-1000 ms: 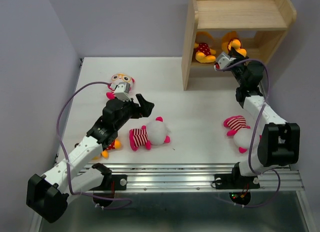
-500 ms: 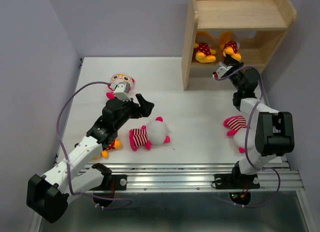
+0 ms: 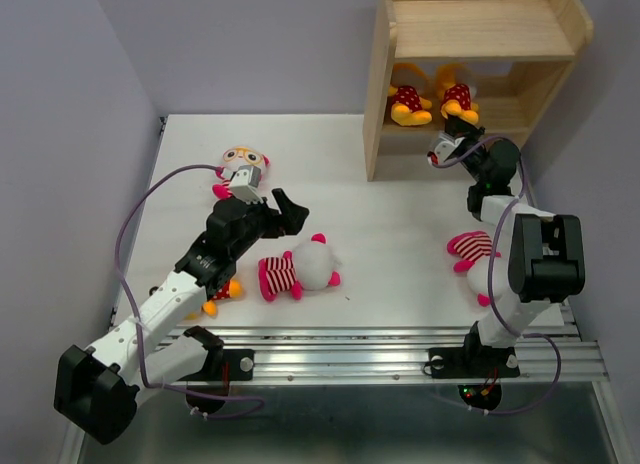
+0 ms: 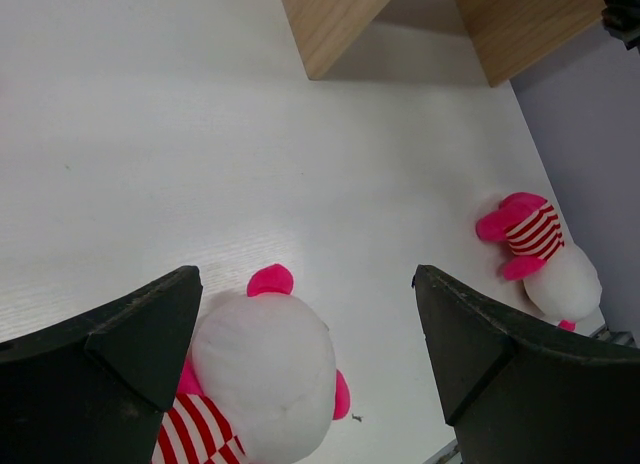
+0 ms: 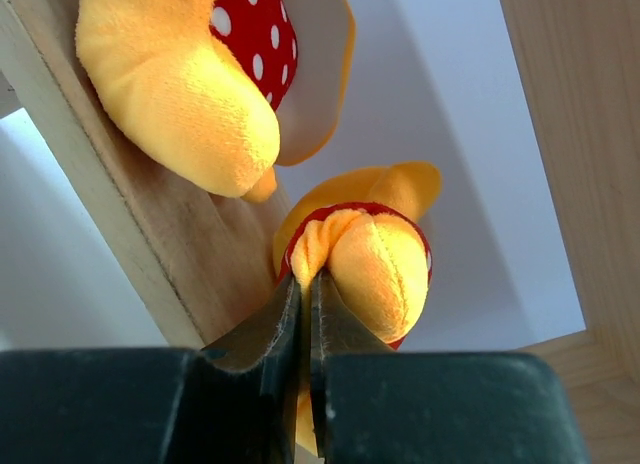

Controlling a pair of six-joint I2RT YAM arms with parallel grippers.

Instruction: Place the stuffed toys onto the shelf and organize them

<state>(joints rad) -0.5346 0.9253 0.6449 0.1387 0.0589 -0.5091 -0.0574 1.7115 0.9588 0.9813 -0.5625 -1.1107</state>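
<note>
On the counter (image 3: 400, 214), four toys wait; a second one is now shelved.
Left gripper (image 4: 305, 279) hangs spread above a striped toy (image 4: 265, 369). Farther right, the right gripper (image 3: 443, 147), fingers pressed together, is still at the shelf (image 3: 378, 94), pinching a second yellow toy (image 3: 460, 96) beside the first yellow toy (image 3: 408, 102) on the lower tier.

From here, the left arm (image 3: 185, 276) hides most of the small yellow-orange plush doll (image 3: 228, 290) at eight o'clock. The top of the light natural-wood two-tier shelf (image 3: 480, 29) is cropped at twelve.
</note>
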